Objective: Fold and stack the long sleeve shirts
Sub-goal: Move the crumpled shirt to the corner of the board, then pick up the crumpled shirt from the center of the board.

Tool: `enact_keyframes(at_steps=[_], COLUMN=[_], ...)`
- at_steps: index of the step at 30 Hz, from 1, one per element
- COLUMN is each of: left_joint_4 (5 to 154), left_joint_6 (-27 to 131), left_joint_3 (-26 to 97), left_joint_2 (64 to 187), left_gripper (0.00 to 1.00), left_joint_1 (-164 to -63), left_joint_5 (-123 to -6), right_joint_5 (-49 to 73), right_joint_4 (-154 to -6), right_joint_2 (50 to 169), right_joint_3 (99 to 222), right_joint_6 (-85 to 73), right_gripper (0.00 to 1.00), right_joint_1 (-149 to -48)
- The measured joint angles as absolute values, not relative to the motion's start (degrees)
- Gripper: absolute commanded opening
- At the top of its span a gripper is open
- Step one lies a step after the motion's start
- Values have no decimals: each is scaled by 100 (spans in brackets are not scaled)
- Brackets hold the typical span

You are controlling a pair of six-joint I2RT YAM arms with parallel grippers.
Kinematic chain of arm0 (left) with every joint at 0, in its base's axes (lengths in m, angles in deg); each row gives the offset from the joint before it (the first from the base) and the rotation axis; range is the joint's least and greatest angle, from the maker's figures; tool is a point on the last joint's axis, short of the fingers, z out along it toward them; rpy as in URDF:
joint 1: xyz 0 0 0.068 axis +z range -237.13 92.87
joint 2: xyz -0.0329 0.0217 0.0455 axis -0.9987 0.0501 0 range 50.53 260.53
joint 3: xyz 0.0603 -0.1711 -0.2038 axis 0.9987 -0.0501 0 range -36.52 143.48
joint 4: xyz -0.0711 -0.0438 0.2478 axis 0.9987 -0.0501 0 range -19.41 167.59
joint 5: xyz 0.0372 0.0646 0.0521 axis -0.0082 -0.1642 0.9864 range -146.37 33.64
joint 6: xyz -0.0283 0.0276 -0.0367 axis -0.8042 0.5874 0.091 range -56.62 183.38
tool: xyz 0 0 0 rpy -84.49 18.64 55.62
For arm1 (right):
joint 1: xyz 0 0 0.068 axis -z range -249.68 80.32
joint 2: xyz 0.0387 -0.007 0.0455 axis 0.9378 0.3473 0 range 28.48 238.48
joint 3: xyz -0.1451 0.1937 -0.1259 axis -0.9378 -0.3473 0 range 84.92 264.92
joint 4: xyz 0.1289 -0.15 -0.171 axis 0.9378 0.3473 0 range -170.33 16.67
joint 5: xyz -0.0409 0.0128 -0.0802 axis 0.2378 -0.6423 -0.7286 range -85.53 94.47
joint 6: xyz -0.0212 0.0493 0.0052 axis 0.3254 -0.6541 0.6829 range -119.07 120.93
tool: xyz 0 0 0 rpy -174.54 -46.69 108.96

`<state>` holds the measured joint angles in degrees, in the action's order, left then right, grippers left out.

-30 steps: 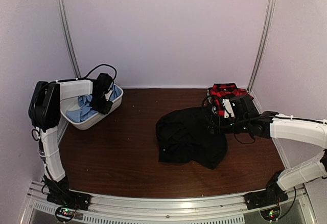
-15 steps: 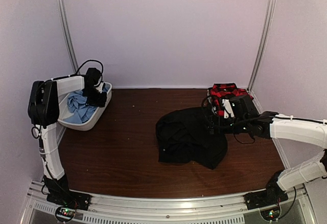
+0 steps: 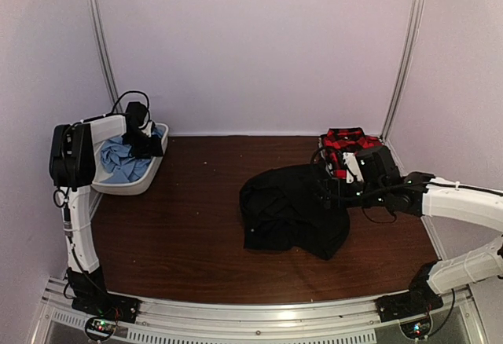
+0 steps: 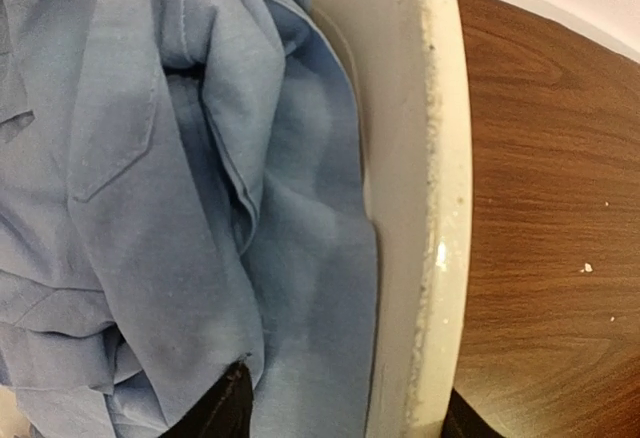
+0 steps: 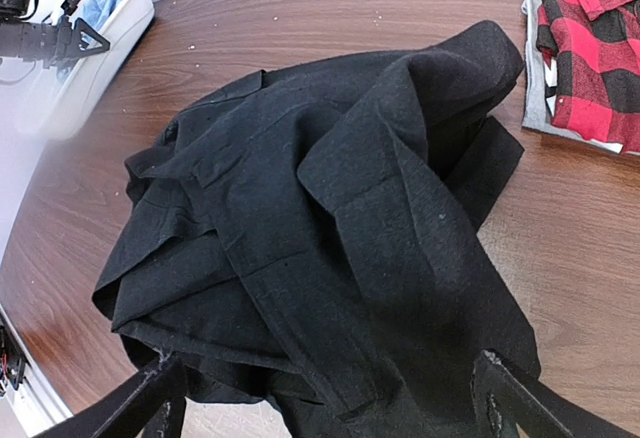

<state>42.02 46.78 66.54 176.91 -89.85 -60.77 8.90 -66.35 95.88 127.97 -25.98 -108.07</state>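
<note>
Top view: left gripper [image 3: 145, 138] sat at the right rim of a white bin [image 3: 118, 189] in the far-left corner of the table [image 3: 189, 234]; light blue shirt [image 3: 116, 162] was bunched inside the bin; finger spread too small to read here. Black shirt [image 3: 287, 210] lay in a crumpled heap on the table, right of centre. Red-and-black plaid shirt [image 3: 346, 141] lay folded at the far right, well apart from the bin. Right gripper [image 3: 326, 192] hung at the black shirt's right edge, between it and the plaid shirt.

Left wrist view: the left fingers [image 4: 222, 413] stood partly spread, one on each side of the bin's wall; the inner one was down on the blue cloth and apart from the wall, the outer one just outside the rim over bare wood; nothing was pinched. The blue shirt was rumpled, pressed up against the inside of the wall.

Right wrist view: the right fingers [image 5: 160, 398] were spread wide, empty, one at each lower corner of the picture, with the black heap between and beyond them; contact with the cloth could not be told. The plaid shirt sat top right on a grey cloth [image 5: 540, 108], near the black shirt but not touching it; the bin and the left gripper showed top left.
</note>
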Motion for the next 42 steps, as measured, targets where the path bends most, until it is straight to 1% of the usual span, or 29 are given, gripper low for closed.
enact_keyframes(at_steps=[2,6,8,11,14,17,22,25,30,34,42], left_joint_4=[4221,4453,4654,4943,5437,5909,6431,6510,6700,6733,6877], left_joint_6=[4646,4608,4597,4591,4586,4586,4606,4689,4952,5131,5389], left_joint_3=[6632,6250,5894,5478,4991,4434,3647,3559,3559,3559,3638], left_joint_2=[17648,17095,16529,15665,14870,14422,14557,14961,15576,15705,15980], left_gripper=[70,76,79,79,79,79,80,79,79,77,57], left_joint_1=[-8945,-8882,-8891,-9002,-9345,-9914,-11133,-11787,-12502,-12794,-12939], left_joint_5=[-6186,-6438,-6514,-6588,-6789,-7080,-7500,-7596,-7603,-7565,-7391], right_joint_5=[794,586,534,485,431,398,245,88,-102,-142,-131], right_joint_4=[-6565,-6381,-6335,-6340,-6381,-6423,-6419,-6311,-6154,-6128,-6224], right_joint_2=[9529,9492,9496,9592,9859,10152,10554,10659,10639,10552,10657], right_joint_3=[12799,12802,12806,12852,12955,13031,13184,13217,13145,12839,12454], right_joint_6=[-2598,-2579,-2548,-2489,-2474,-2474,-2496,-2552,-2729,-2902,-3112], right_gripper=[100,100,100,100,97,96,94,94,92,91,90], right_joint_1=[-10855,-10947,-11076,-11382,-11677,-11821,-11885,-11896,-11918,-11985,-12053])
